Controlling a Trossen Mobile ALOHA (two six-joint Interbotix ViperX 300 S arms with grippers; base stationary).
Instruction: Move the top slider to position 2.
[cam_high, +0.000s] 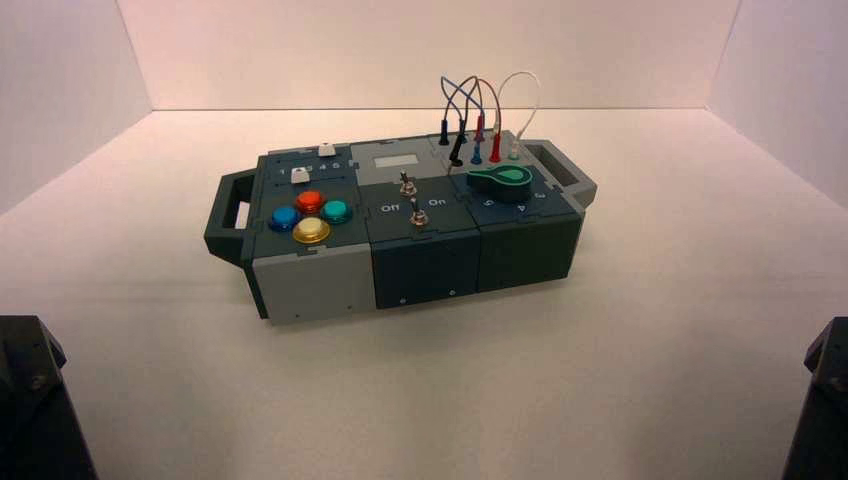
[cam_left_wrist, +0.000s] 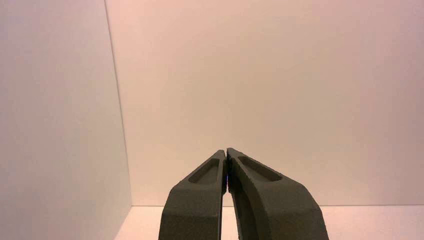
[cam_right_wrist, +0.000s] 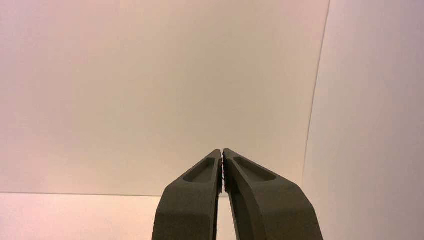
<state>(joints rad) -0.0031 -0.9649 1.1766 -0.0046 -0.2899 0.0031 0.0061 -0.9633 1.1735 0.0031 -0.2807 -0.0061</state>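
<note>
The box (cam_high: 400, 215) stands in the middle of the table, turned a little. The top slider's small white knob (cam_high: 326, 150) sits on the far track at the box's far left corner. A twin white knob (cam_high: 299, 175) sits on the nearer track, beside a row of tiny white numerals (cam_high: 325, 166). I cannot make out the numeral 2. My left gripper (cam_left_wrist: 226, 150) is shut and empty, facing a bare wall. My right gripper (cam_right_wrist: 222, 151) is shut and empty too, facing a wall. Both arms are parked at the near corners, left (cam_high: 30, 400) and right (cam_high: 825, 395), far from the box.
On the box are several round coloured buttons (cam_high: 309, 215), two silver toggle switches (cam_high: 412, 198), a green-pointer dial (cam_high: 505, 182) and looped wires (cam_high: 480, 115) at the far right. Handles (cam_high: 232, 205) stick out at both ends. White walls enclose the table.
</note>
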